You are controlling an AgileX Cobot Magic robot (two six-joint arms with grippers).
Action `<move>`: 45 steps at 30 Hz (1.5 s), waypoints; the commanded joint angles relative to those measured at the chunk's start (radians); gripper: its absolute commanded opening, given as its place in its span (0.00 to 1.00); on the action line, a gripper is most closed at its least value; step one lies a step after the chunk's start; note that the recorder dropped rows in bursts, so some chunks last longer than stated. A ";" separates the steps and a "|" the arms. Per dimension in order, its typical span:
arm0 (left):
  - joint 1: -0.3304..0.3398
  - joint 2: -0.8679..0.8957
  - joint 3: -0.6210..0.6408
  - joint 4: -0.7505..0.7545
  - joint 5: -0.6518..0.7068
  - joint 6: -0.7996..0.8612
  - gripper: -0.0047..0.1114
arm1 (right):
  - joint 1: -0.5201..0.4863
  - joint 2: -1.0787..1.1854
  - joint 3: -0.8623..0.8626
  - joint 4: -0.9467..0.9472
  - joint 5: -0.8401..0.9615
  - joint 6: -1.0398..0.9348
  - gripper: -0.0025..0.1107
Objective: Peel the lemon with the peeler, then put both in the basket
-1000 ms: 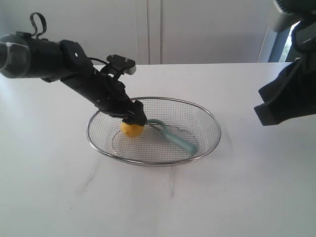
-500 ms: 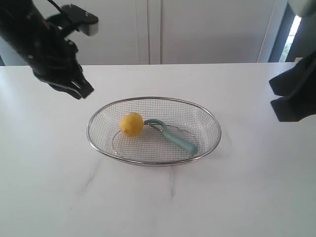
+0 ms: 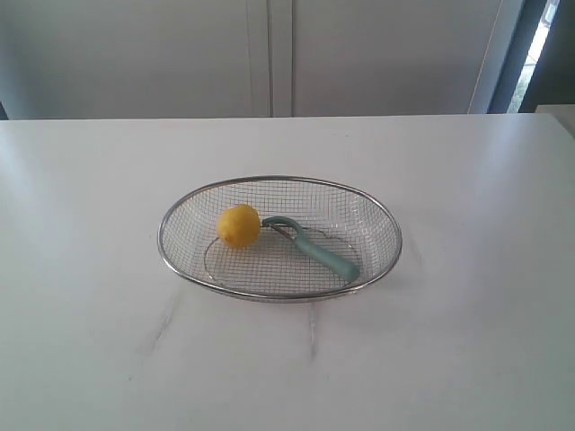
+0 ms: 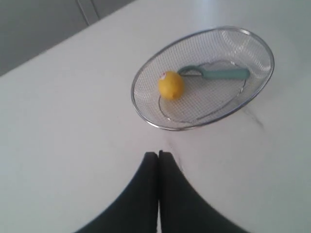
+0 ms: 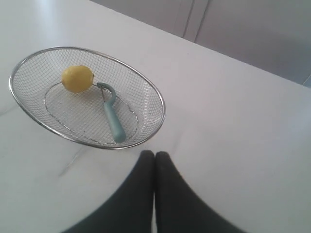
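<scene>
The left gripper hangs high above the white table, its two dark fingers pressed flat together with nothing between them. The right gripper hangs the same way on the other side, its fingers also closed and empty. Both are well apart from the basket, which sits mid-table. The lemon lies inside it toward the left. The peeler lies just to the lemon's right, its metal loop against or just beside the fruit and its teal handle running toward the near right. Pale cabinet doors stand beyond the table's far edge.
</scene>
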 commanded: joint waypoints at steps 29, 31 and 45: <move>-0.003 -0.168 0.212 0.009 -0.159 -0.015 0.04 | -0.432 -0.354 0.039 0.032 -0.047 0.052 0.02; -0.003 -0.168 0.212 0.009 -0.159 -0.015 0.04 | -0.448 -0.419 0.039 0.032 -0.053 0.052 0.02; -0.003 -0.168 0.212 0.009 -0.157 -0.013 0.04 | -0.451 -0.544 0.266 0.088 -0.277 0.059 0.02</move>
